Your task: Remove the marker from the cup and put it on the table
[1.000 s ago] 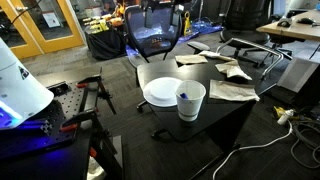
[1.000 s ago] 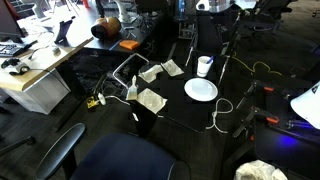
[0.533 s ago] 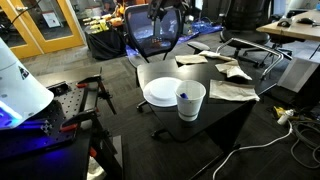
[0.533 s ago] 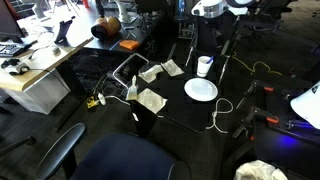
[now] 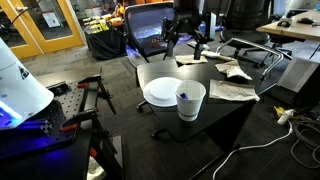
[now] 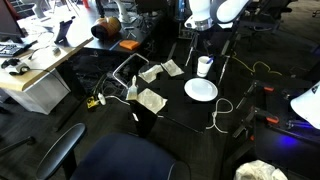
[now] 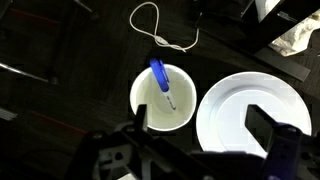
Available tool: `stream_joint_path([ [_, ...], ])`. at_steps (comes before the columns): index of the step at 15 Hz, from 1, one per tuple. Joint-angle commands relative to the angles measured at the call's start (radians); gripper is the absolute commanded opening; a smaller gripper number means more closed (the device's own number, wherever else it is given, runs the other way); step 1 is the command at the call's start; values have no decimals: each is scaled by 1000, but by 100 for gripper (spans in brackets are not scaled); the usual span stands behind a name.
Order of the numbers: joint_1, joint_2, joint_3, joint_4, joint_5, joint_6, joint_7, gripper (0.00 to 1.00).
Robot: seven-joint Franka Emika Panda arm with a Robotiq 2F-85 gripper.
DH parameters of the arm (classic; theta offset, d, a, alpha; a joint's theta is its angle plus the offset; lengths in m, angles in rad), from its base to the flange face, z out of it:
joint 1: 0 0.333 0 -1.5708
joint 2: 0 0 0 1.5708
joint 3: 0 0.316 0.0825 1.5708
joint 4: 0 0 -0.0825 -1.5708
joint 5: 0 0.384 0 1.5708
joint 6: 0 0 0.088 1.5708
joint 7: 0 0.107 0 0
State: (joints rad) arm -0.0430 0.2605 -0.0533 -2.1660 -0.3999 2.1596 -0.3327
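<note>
Gripper [image 7: 203, 126] spread wide, empty, above cup [image 7: 176, 110]

From above I have a clear drop to the cup [image 7: 150, 105] mouth; the plate [image 7: 250, 90] sits just beside it, and bare table [image 7: 70, 60] lies open toward the white cable [image 7: 160, 40].

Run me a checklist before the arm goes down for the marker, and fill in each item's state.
1. Marker in the cup, leaning on its rim: ok.
2. Cup upright on the table: ok.
3. Pincer open: ok.
4. Pincer centred over the marker: not ok; in the wrist view it sits between cup and plate.
5. White cable apart from the cup: ok.
6. Whether the marker's lower end is free in the cup: cannot tell.
</note>
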Motion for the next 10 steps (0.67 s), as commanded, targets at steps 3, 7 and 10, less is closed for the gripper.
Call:
stream_joint_path([
  [3,-26,81,-1,59,-2,3,-45,88],
  [7,-46,110,-1,85,-1,-5,-98,60],
  [10,-62,132,-2,104,-1,-5,-146,58],
])
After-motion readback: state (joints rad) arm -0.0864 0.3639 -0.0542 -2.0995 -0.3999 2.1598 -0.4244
